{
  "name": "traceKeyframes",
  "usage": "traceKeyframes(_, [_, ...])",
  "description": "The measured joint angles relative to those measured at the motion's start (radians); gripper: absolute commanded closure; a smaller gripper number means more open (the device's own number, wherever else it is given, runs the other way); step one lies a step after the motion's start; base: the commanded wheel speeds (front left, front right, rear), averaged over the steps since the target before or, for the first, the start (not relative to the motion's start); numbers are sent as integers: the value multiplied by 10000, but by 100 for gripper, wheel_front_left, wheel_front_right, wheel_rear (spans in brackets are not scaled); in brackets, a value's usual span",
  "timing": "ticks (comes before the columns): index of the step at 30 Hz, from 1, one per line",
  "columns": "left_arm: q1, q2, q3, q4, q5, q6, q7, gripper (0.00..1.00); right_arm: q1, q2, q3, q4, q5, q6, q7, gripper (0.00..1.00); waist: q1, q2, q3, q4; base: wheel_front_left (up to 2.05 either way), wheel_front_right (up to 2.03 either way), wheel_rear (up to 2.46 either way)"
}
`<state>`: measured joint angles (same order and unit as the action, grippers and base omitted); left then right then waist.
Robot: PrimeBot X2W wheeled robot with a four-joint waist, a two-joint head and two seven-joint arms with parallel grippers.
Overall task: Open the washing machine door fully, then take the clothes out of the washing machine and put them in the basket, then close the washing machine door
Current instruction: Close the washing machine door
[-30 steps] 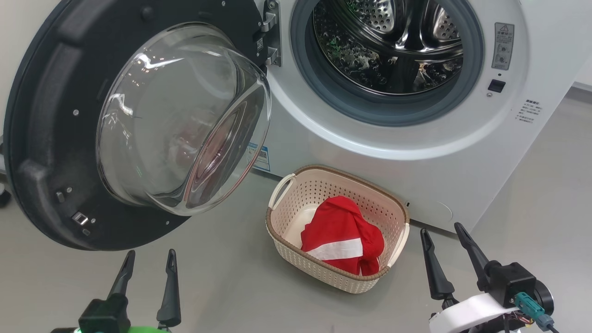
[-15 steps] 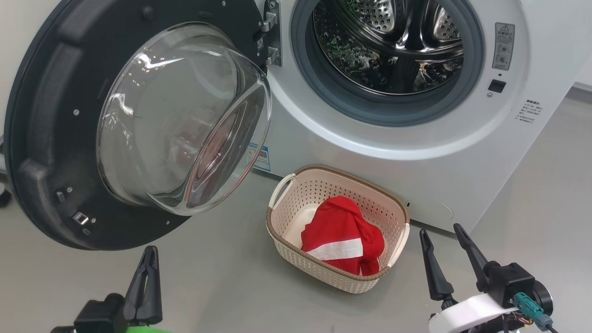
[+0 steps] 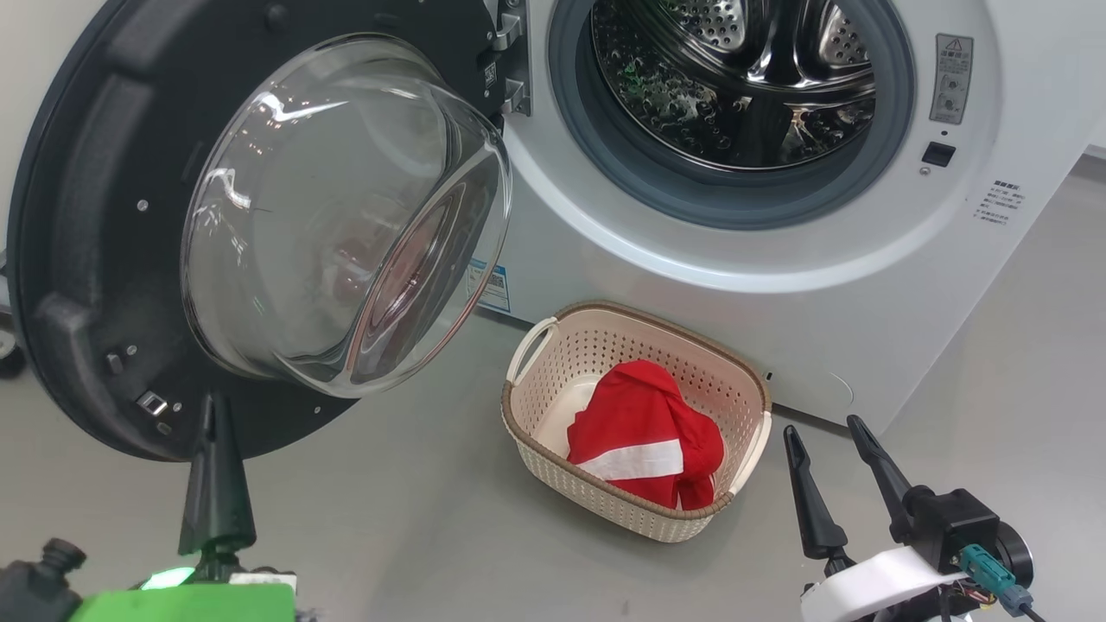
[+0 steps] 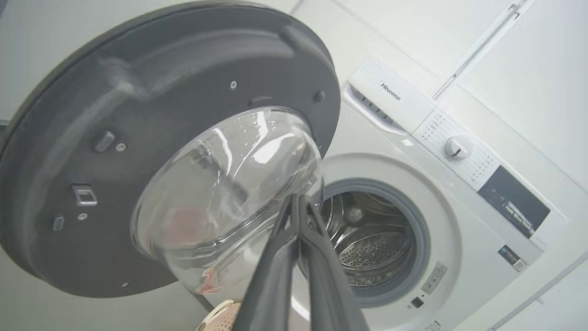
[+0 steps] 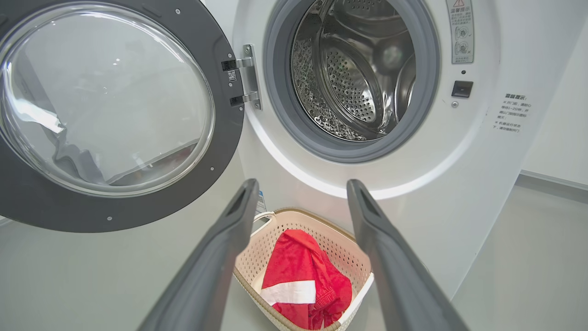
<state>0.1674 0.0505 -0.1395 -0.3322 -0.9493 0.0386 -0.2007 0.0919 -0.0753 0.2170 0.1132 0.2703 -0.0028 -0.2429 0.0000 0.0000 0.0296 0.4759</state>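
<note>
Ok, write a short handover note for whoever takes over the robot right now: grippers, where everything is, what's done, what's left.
Left gripper: shut, empty, fingertips at the lower edge of the door; contact unclear.
Right gripper: open, empty, beside the basket.
Door: swung wide open. Drum: no clothes visible inside.
Clothes: in the basket, which sits on the floor in front of the washing machine.
Done: door opened, clothes in the basket.
Left: close the door.
</note>
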Motion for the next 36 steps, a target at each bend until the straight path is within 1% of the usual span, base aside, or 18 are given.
traceKeyframes(3, [-160,-19,201,-426,-1459,-136,-176,100,-1,-15,-15,-6,0,-4,0,0,0,0,32,29,0,0,0])
traceKeyframes(5, [-300,-23,665,-564,-1998,-184,-207,100,-2,-21,-15,-10,0,-6,0,0,0,0,54,47,0,0,0])
traceKeyframes(10, [-802,-42,1630,-1116,-2238,-451,-293,100,-14,-65,-40,-54,-2,-13,12,0,0,0,149,94,0,0,0])
traceKeyframes(13, [-1276,-50,2382,-1333,-2316,-499,-293,100,-20,-86,-46,-61,-2,-13,13,0,0,0,184,126,0,0,0])
traceKeyframes(15, [-1529,50,2878,-1404,-2424,-533,-295,100,-22,-96,-36,-63,-2,-13,17,0,0,0,198,134,0,0,0])
traceKeyframes(21, [-2266,968,4199,-1321,-2725,-468,-276,100,-26,-132,-29,-109,-2,-13,94,0,0,0,247,120,0,0,0])
traceKeyframes(25, [-2632,1335,4805,-560,-3455,-153,79,100,-39,-151,27,-142,-15,-2,132,0,0,0,327,76,0,0,0])
traceKeyframes(30, [-2918,1799,5359,997,-4529,265,773,100,-132,-186,75,-234,-19,0,207,0,0,0,459,-19,0,0,0])
traceKeyframes(32, [-2940,2038,5497,1653,-4709,366,1062,100,-179,-217,71,-249,-25,4,219,0,0,0,510,-61,0,0,0])
traceKeyframes(36, [-3005,2293,5557,2857,-5275,502,1668,100,-243,-259,79,-268,-81,12,278,0,0,0,601,-154,0,0,0])
